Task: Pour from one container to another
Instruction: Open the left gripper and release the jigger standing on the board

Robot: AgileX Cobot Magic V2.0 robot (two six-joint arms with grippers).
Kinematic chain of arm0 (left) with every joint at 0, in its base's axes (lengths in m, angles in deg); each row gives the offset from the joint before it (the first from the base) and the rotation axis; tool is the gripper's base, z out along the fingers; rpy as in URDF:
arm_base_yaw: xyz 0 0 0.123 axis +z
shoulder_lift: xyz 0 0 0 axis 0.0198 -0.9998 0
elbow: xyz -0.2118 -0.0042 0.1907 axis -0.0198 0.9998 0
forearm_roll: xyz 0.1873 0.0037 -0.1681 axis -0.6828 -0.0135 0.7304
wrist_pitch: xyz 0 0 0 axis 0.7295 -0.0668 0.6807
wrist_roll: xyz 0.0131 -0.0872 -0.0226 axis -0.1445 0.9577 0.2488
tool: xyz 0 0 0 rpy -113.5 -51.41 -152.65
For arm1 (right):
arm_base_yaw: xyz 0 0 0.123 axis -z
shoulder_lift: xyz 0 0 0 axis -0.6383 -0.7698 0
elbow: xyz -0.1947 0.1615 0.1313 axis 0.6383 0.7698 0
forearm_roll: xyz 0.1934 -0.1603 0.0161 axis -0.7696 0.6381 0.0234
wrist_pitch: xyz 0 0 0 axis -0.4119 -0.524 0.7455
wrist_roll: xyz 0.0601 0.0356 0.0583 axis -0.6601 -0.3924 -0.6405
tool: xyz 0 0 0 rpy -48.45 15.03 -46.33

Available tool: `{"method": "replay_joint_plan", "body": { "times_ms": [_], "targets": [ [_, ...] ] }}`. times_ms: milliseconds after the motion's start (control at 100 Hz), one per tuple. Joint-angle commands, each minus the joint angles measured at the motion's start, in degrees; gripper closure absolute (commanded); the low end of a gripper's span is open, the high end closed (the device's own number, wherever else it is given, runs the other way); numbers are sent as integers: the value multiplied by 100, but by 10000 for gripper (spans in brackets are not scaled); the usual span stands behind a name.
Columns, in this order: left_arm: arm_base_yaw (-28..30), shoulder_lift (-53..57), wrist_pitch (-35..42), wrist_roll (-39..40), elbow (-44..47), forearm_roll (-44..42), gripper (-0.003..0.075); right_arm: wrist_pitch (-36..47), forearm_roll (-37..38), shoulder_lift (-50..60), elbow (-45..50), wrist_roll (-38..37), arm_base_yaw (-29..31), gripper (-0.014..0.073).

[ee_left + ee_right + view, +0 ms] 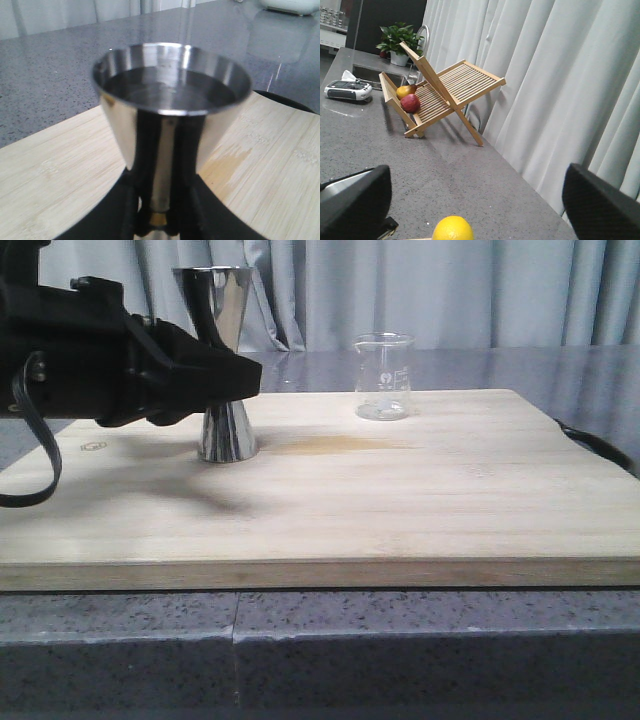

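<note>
Your left claw point(232, 375) pinches the steel jigger point(222, 360) at its waist; hold it upright, the glass beaker point(383, 376) stands well apart.

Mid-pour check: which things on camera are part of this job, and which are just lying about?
Job: jigger, upright on the board, left gripper at its waist; beaker, standing apart; open right gripper.

Lying about: board, lemon, wooden rack with fruit, potted plant.

place: kitchen | speckled grey stone worktop point(445, 175) | recessed sink point(370, 75) | folding wooden slatted rack point(445, 90) holding fruit | pale bamboo cutting board point(350, 490) | grey curtains point(450, 290)
</note>
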Motion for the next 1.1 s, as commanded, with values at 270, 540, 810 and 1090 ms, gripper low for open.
{"method": "replay_joint_plan", "body": {
  "times_ms": [270,540,810,1090],
  "targets": [
    [-9,92,44,50,-66,-114,537,82,-327,217,-168,8,50,-34],
    [-9,92,232,50,-66,-114,537,36,-327,217,-168,8,50,-34],
    [-9,92,258,50,-66,-114,352,17,-327,217,-168,8,50,-34],
    [-9,92,258,50,-66,-114,287,24,-327,217,-168,8,50,-34]
  ]
}}
